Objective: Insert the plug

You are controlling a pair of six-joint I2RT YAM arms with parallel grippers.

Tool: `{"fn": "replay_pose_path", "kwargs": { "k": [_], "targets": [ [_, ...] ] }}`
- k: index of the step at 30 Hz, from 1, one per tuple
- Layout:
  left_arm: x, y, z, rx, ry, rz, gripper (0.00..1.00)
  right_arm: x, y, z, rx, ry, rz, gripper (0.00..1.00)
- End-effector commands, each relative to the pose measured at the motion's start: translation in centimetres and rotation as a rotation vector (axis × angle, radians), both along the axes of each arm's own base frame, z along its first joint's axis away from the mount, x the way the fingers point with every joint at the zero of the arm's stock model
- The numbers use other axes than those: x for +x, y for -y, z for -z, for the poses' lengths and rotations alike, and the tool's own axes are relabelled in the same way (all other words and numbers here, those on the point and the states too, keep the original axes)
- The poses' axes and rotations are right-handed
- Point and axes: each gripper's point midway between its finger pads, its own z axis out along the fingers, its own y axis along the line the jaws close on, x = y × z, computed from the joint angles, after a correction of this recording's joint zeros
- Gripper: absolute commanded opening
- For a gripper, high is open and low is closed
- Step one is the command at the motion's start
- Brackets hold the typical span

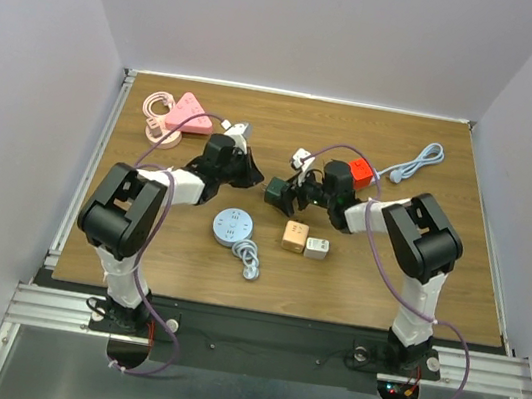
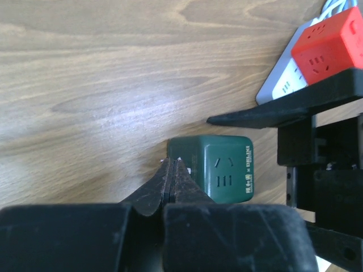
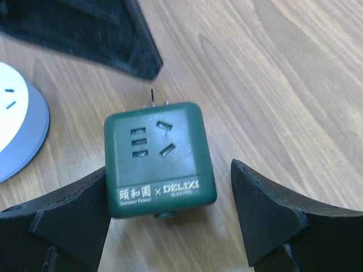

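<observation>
2 black fingers of the right gripper (image 3: 169, 173) are standing spread around the green cube (image 3: 157, 153), 1 sitting just beside a side wall and the other staying clear of it. The cube is lying on the wooden table (image 3: 295, 73), near its middle, between the 2 arms. The left gripper (image 2: 172, 170) is pressing its fingers together on nothing visible, with the tips sitting at the cube's edge.

Grasping looks like the step in hand. To do it well, the right gripper should be centring itself so both pads are meeting the flat side walls squarely and together. That is leaving the 2 thin metal prongs (image 3: 153, 97) on the far face free to point at a socket, perhaps the round socket (image 3: 17, 130) lying nearby.

The cube is showing glossy hard plastic with rounded corners, probably slippery, so a level, firm squeeze is mattering here. The finger pads are looking matte and wedge-shaped. The table is showing smooth, pale grain.
</observation>
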Motion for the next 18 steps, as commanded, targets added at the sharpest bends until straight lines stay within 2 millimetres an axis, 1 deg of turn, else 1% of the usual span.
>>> {"fn": "replay_pose_path", "kwargs": {
  "k": [1, 4, 5, 9, 10, 11, 13, 15, 16, 18],
  "targets": [
    [0.4, 1.2, -0.8, -0.045, 0.025, 0.025, 0.00, 1.3, -0.4, -1.1, 0.011, 0.024, 0.006, 0.84],
    [0.2, 1.7, -0.5, -0.042, 0.021, 0.032, 0.00, 1.4, -0.5, -1.0, 0.009, 0.014, 0.003, 0.84],
    [0.0, 1.8, -0.1, -0.039, 0.011, 0.035, 0.00, 1.5, -0.5, -1.1, 0.009, 0.016, 0.004, 0.84],
    [-0.3, 1.7, 0.8, -0.032, -0.009, 0.028, 0.00, 1.3, -0.6, -1.0, 0.008, 0.010, -0.010, 0.83],
    [-0.3, 1.8, 1.0, -0.029, -0.013, 0.028, 0.00, 1.2, -0.6, -1.0, 0.009, 0.011, -0.014, 0.82],
    [-0.4, 1.6, 1.4, -0.024, -0.018, 0.026, 0.00, 1.1, -0.6, -1.0, 0.010, 0.011, -0.018, 0.78],
    [-0.6, 1.5, 2.2, -0.016, -0.035, 0.025, 0.00, 0.9, -0.6, -1.4, 0.015, 0.011, -0.021, 0.74],
    [-0.8, 1.5, 2.5, -0.014, -0.043, 0.025, 0.00, 0.7, -0.6, -2.1, 0.022, 0.017, -0.017, 0.75],
    [-1.0, 1.5, 2.8, -0.012, -0.051, 0.029, 0.00, 0.8, -0.4, -2.4, 0.023, 0.021, -0.010, 0.78],
    [-1.2, 1.4, 2.9, -0.010, -0.055, 0.027, 0.00, 0.8, -0.3, -2.9, 0.026, 0.024, 0.002, 0.81]
  ]
}}
